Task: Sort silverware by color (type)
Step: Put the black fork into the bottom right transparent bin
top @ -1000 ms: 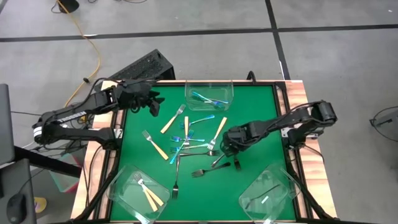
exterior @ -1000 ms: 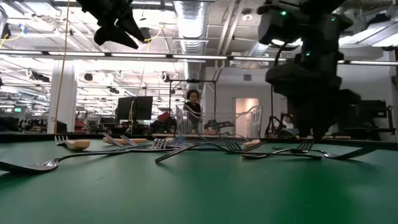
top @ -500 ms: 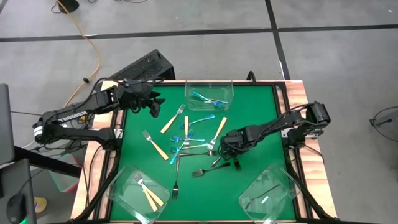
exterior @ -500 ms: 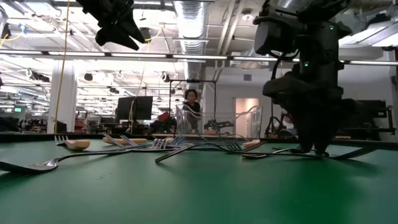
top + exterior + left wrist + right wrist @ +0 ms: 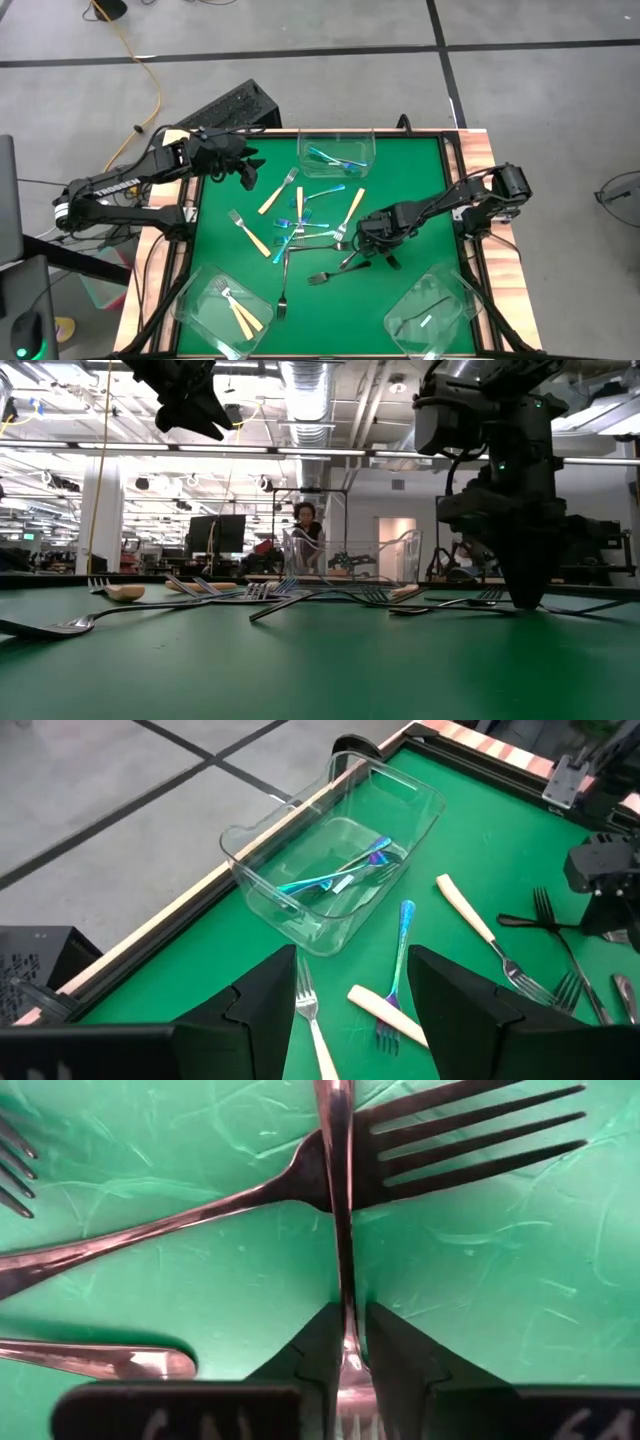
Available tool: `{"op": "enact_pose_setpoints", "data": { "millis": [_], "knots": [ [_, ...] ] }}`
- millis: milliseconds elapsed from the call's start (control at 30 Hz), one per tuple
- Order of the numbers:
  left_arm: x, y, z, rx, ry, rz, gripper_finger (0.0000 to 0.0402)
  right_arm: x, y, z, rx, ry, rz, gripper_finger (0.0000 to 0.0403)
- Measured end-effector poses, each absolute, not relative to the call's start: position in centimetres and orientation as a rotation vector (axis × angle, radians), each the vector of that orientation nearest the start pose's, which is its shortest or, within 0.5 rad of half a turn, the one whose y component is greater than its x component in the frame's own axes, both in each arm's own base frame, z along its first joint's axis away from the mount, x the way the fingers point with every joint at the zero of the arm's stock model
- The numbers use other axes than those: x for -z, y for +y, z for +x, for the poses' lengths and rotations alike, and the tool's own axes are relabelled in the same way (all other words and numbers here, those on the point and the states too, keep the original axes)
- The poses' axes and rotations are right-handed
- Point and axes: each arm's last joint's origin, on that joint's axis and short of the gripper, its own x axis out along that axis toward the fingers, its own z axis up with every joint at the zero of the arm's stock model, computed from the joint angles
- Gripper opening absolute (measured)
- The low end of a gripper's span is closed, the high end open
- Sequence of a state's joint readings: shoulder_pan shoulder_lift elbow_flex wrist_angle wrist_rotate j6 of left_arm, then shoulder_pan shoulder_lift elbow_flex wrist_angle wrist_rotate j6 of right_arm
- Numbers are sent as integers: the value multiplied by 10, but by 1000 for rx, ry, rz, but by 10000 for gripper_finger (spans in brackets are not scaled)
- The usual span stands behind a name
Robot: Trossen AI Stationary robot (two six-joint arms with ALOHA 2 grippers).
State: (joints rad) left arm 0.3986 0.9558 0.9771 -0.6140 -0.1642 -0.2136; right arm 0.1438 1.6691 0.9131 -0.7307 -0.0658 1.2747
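Your right gripper (image 5: 383, 251) is down on the green tabletop (image 5: 420, 185), its jaws nipped narrow around the handle of a dark metal fork (image 5: 340, 1210). A second dark fork (image 5: 300, 1180) lies crosswise under that handle, touching it, and other forks crowd close by. Your left gripper (image 5: 245, 168) waits above the far left edge with jaws part open. Loose forks (image 5: 300, 225) lie scattered mid-table. Three clear tubs sit at the edges: the far tub (image 5: 337, 152) holds blue forks, the near-left tub (image 5: 222, 305) tan-handled ones.
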Motion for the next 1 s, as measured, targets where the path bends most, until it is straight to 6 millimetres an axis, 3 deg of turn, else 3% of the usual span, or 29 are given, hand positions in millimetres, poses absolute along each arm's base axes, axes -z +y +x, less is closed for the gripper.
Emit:
{"op": "enact_pose_setpoints", "data": {
  "millis": [333, 600, 1000],
  "knots": [
    [-331, 85, 171, -645, 531, -282, 176, -146, 41, 271, 757, 1370, 947, 10],
    [-331, 89, 170, -663, 531, -282, 176, -152, 39, 274, 732, 1365, 949, 7],
    [-331, 90, 169, -664, 535, -263, 176, -177, 16, 291, 644, 1328, 893, 6]
  ]
}}
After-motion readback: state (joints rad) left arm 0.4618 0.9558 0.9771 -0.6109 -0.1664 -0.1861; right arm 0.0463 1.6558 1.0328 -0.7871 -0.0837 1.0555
